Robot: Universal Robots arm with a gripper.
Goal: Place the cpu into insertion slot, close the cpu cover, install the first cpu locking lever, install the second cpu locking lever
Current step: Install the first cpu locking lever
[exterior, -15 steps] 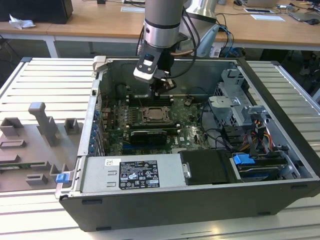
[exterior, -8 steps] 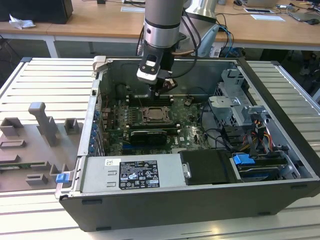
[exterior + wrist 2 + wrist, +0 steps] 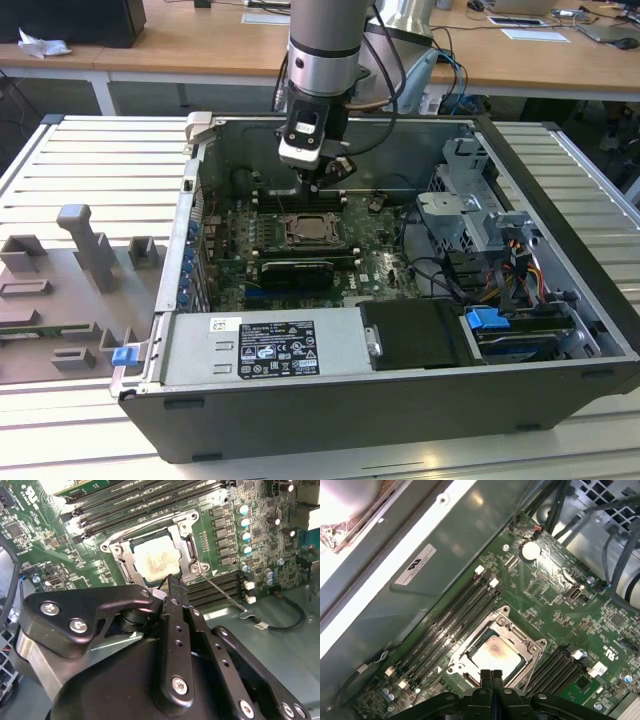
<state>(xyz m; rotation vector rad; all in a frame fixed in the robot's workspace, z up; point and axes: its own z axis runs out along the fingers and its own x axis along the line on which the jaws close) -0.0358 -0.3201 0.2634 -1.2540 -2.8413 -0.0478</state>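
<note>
Gripper (image 3: 492, 673) on your arm (image 3: 322, 50), fingers (image 3: 486, 680) together and empty, close over the cpu (image 3: 495, 656) inside its lowered cpu cover (image 3: 524, 639).

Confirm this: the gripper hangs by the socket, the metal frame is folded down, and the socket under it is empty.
One thing is wrong: it is not empty. The chip lies inside, its pale top showing through the frame in the first wrist view. The rest holds.
</note>
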